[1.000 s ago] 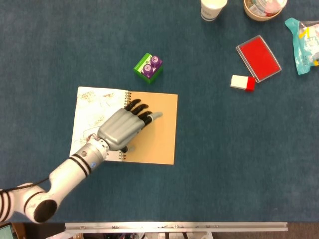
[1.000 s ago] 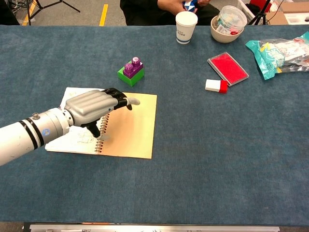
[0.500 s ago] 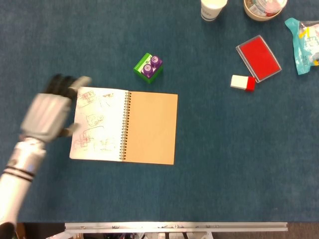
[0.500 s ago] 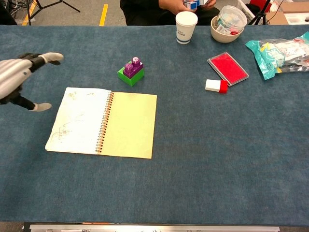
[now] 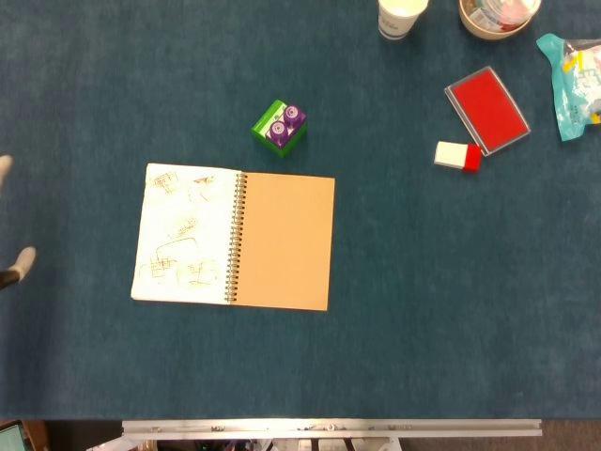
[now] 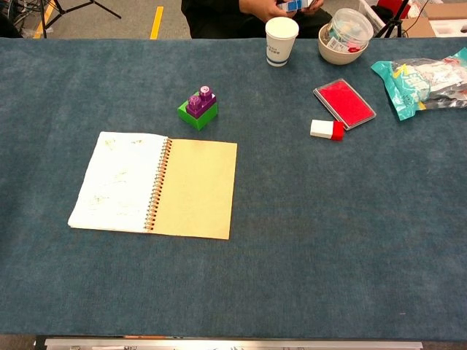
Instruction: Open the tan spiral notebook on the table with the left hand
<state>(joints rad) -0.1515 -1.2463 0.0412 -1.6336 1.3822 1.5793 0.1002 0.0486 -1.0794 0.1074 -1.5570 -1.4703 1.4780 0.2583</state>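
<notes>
Already the tan spiral-bound paper notebook (image 5: 235, 239) lies spread flat near the front of the blue cloth table (image 5: 404, 310), so little can fail unless a page springs back, while the left hand (image 5: 11, 263), over the spine a second ago, is almost out of view, its pose untellable.

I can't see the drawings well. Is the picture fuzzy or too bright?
Head view: the notebook is sharp and its pencil sketches show clearly; only the left hand at the edge is blurred. Chest view: the white page looks washed out, sketches faint.
</notes>
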